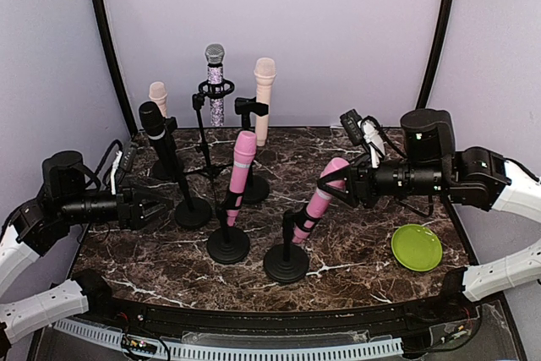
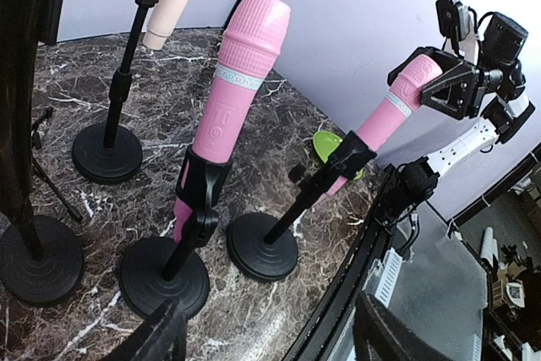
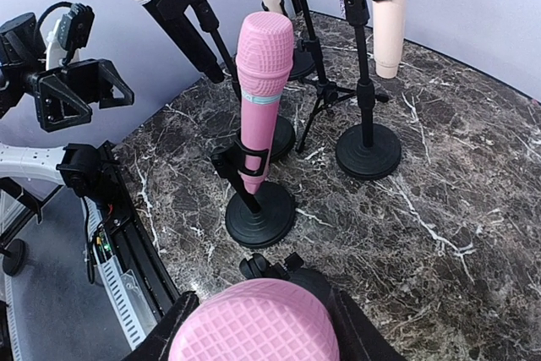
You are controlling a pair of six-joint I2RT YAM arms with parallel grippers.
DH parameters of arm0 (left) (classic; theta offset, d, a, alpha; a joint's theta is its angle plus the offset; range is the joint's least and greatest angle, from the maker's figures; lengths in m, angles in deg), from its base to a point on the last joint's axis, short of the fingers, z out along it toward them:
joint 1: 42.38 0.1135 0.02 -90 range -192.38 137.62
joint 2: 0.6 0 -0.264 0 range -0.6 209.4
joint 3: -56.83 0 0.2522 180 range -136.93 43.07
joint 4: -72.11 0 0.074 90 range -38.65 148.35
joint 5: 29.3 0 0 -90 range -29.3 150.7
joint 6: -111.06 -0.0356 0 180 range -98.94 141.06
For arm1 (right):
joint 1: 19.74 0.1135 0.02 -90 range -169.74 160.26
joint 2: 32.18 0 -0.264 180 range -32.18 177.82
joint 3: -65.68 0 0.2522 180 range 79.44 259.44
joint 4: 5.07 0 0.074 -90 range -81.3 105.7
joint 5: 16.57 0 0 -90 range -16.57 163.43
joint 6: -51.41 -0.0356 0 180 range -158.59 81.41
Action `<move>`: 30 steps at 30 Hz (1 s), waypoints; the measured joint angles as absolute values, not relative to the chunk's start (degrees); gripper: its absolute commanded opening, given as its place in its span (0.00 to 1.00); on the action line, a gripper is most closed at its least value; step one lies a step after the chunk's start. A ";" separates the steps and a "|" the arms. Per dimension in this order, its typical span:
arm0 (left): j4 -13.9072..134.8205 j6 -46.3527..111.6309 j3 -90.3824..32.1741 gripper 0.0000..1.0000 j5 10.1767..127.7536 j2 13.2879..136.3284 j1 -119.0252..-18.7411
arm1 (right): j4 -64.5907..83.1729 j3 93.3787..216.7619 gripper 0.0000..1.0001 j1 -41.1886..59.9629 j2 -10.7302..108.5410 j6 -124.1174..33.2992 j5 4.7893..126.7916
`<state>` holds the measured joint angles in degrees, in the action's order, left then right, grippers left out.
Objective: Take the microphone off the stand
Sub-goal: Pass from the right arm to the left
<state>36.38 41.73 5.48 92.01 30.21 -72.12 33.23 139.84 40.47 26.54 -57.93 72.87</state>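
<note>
A pink microphone leans in the clip of a black round-base stand at the front middle of the marble table. My right gripper has its fingers on both sides of that microphone's head and is shut on it; the head fills the bottom of the right wrist view between the fingers. The left wrist view shows the same grip, with the microphone's body still in its clip. My left gripper is open and empty at the left, near the black stands; its fingers are spread wide.
A second pink microphone stands upright on its stand just to the left. A black microphone, a glittery one and two cream ones stand behind. A green plate lies at the front right.
</note>
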 measured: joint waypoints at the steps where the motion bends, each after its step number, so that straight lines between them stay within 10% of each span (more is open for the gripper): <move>1: 37.21 41.88 5.48 0.66 91.25 30.21 -72.89 | 33.19 139.84 0.25 40.47 26.54 -57.93 72.76; 30: 57.88 34.53 1.37 0.67 60.80 51.21 -113.56 | 28.86 137.17 0.25 40.47 25.38 -58.80 71.13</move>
<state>57.88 34.53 1.37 60.80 51.21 -113.56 28.86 137.17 40.47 25.38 -58.80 71.13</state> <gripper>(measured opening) 0.655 0.470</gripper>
